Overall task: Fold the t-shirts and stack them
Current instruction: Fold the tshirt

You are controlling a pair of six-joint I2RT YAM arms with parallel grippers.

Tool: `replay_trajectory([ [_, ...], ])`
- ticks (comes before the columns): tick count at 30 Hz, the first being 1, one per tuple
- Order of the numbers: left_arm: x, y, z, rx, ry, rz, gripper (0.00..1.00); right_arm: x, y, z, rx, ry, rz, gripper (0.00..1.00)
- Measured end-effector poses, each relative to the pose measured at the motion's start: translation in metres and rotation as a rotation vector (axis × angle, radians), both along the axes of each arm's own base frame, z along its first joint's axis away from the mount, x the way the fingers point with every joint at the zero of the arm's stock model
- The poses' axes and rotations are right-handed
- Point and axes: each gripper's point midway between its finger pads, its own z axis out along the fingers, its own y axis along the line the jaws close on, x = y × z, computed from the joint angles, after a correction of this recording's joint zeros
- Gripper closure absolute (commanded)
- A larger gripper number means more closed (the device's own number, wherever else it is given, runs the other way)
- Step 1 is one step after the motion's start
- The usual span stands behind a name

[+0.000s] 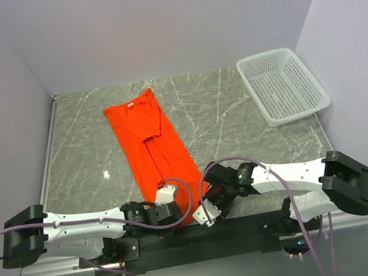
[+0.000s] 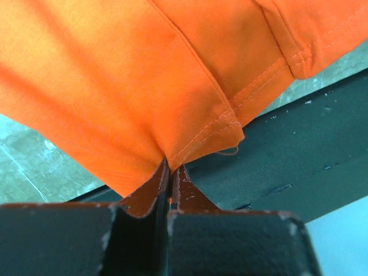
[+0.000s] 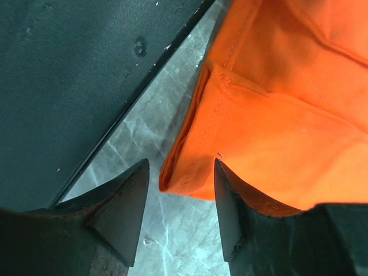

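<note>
Shirt on the marble: the orange-red t-shirt point(image 1: 149, 140) lies folded lengthwise into a long narrow strip on the table point(image 1: 236, 115), collar end up toward 12 o'clock, hem end down at 6 o'clock by the arm bases. It runs on a slight slant, the hem sitting a touch toward 5 o'clock of the collar. Over at 2 o'clock, well apart from the cloth, sits the white mesh basket point(image 1: 284, 85) (rim up, right by the table's edge).

Now the left gripper point(image 2: 169, 172), at the hem's left corner. Its wrist view tells it plainly: the jaws are clamped tight together with a fold of orange cloth pinched between them, and the stitched hem corner bunches just above the tips. Behind the cloth the black base rail point(image 2: 299, 149) crosses the view.

Across to the right gripper point(image 3: 181, 167), at the hem's right corner, about 5 o'clock on the table. Here the jaws stand apart, straddling the corner of the folded hem. One finger point(image 3: 123, 201) has bare marble between it and the cloth. The other sits right against the orange edge, and whether it touches I cannot tell. The grip on this side is not closed. A stitched seam runs along the folded edge, the layers lying one on another
</note>
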Motion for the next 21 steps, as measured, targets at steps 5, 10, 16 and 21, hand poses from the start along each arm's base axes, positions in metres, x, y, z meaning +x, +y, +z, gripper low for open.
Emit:
replay_trajectory([
  [5, -0.007, -0.006, 0.004, -0.040, 0.039, -0.006, 0.99, 0.001, 0.003, -0.008, -0.033, -0.024, -0.008, 0.51],
  [10, -0.015, -0.014, 0.006, -0.081, 0.080, -0.018, 0.99, 0.005, 0.009, -0.009, -0.034, -0.048, -0.024, 0.68],
  [16, -0.016, -0.015, 0.007, -0.090, 0.090, -0.016, 0.99, 0.009, 0.009, -0.011, -0.042, -0.064, -0.049, 0.99],
  [21, -0.016, -0.014, 0.011, -0.102, 0.088, -0.012, 0.99, 0.007, 0.004, -0.008, -0.051, -0.052, -0.057, 1.00],
])
